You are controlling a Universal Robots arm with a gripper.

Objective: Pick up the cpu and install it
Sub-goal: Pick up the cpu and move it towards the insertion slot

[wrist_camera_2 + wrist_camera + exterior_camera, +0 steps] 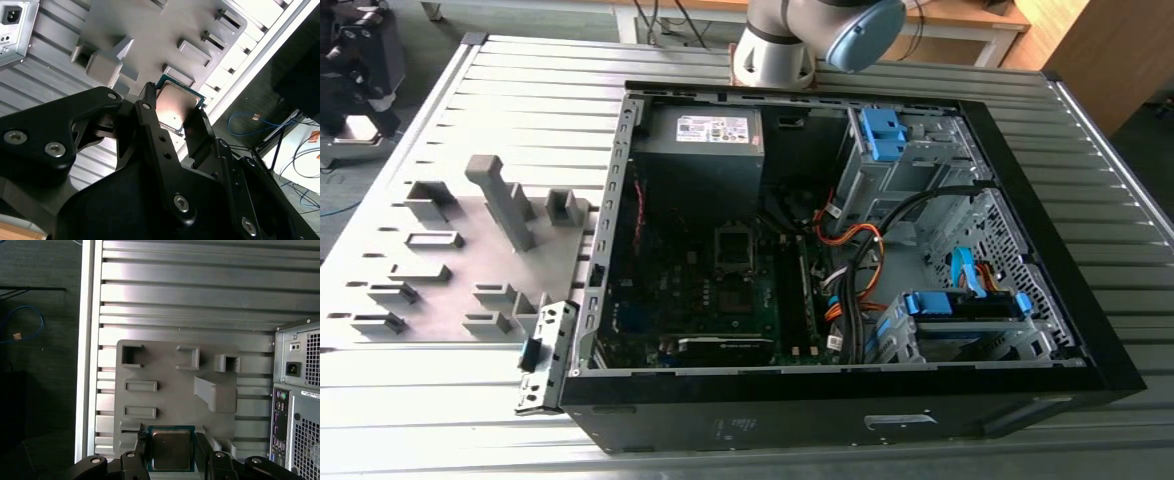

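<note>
The tool (pixel 171 449) is clenched on the cpu (pixel 171 451). Its two black fingers (pixel 201 447) press on opposite edges of the chip, and the silvery lid faces both wrist cameras. In the second wrist view the cpu (pixel 176 106) sits square between the fingers, with its dark green rim showing beyond them. It seems to hang over the near edge of the grey fixture plate (pixel 170 390), clear of its pockets, though the angle does not settle whether any gap lies beneath it.

The step in hand is judged to be carrying a held chip. Doing it well calls for a grip on the edges alone, firm enough that the chip cannot tip but not bearing on its faces. The chip should also stay flat and square to the fingers.

In the exterior view, the fixture plate (pixel 567 262) lies at the frame's left on the ribbed metal surface (pixel 440 420). The open computer case (pixel 854 392) fills the centre and right of that frame. The socket (pixel 735 248) sits near the middle of the motherboard.

Several things stand in the way:
- The tall grey block (pixel 500 200) rises from the plate.
- The case's side wall (pixel 616 230) stands between the plate and the board.
- Orange and black cables (pixel 854 262) run just beside the socket on the exterior view's right.
</note>
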